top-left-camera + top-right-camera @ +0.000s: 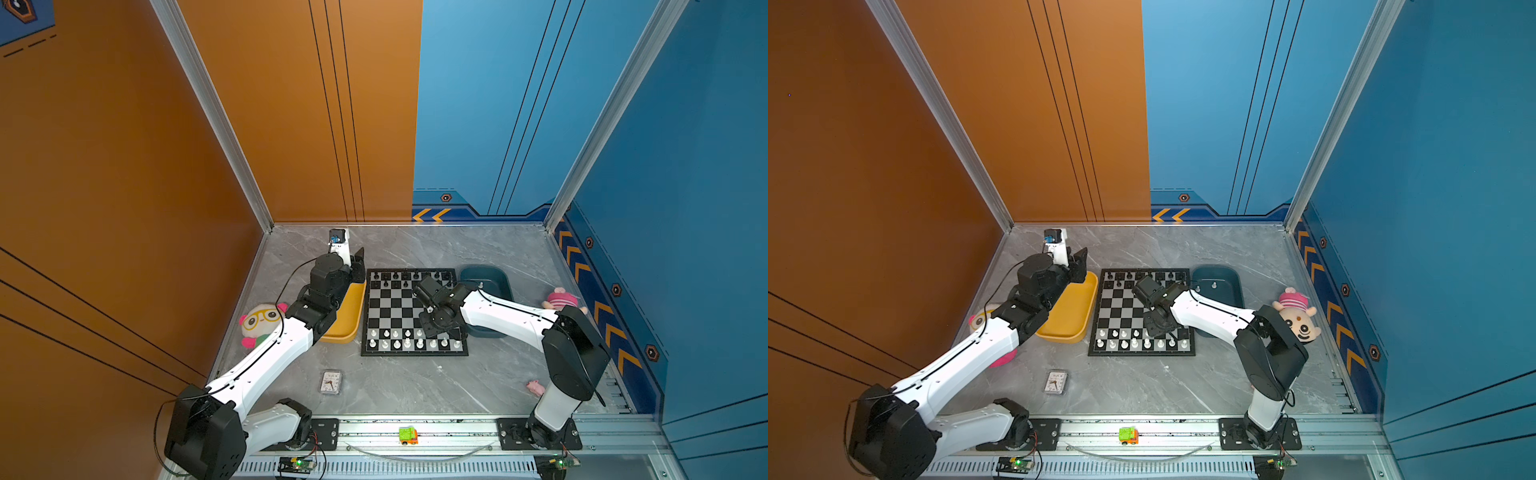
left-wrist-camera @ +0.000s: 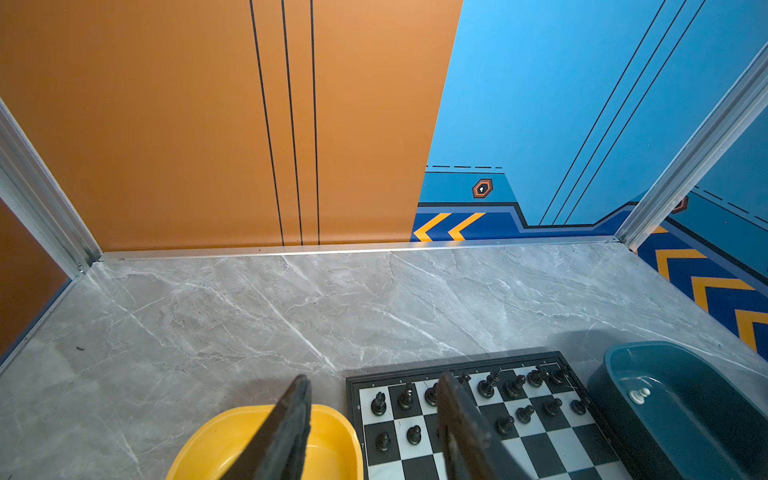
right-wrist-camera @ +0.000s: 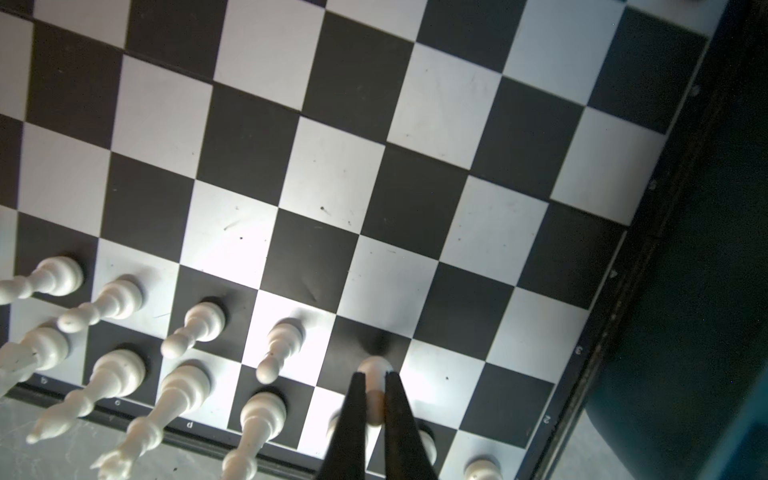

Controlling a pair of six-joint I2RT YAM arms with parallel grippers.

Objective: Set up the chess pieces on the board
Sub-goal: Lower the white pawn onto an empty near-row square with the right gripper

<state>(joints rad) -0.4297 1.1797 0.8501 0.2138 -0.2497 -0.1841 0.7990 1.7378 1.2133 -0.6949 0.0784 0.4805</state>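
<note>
Top views first. The board (image 1: 392, 308) sits mid-tabletop (image 1: 415, 386). The yellow tray (image 1: 348, 322) is right up against its left edge (can't say if they touch), and the teal tray (image 1: 486, 275) is off its far-right corner. Black pieces (image 1: 405, 276) are lined up along the far rows and white pieces (image 1: 408, 343) along the near two. The right gripper (image 1: 432, 329) reaches in from the right and points down at the white pawn row, on the right half of the board. From up here its own wrist hides the fingers. The left gripper (image 1: 357, 259) hangs over the far end of the yellow tray, just off the board's far-left corner. In a top view, two stray white pieces (image 1: 1214, 285) show inside the teal tray.

Left wrist view: both fingers (image 2: 291, 428) are spread well apart with nothing between them. One is over the yellow tray, the other over the board's far-left corner. The black pieces stand upright there, and one stray white piece lies on its side in the teal tray.

Right wrist view: the fingers (image 3: 351, 424) are pinched tight on a white pawn (image 3: 374, 368). It's upright, base down at a black square, right beside the end of the pawn row. Can't tell whether the base actually touches the square.
</note>
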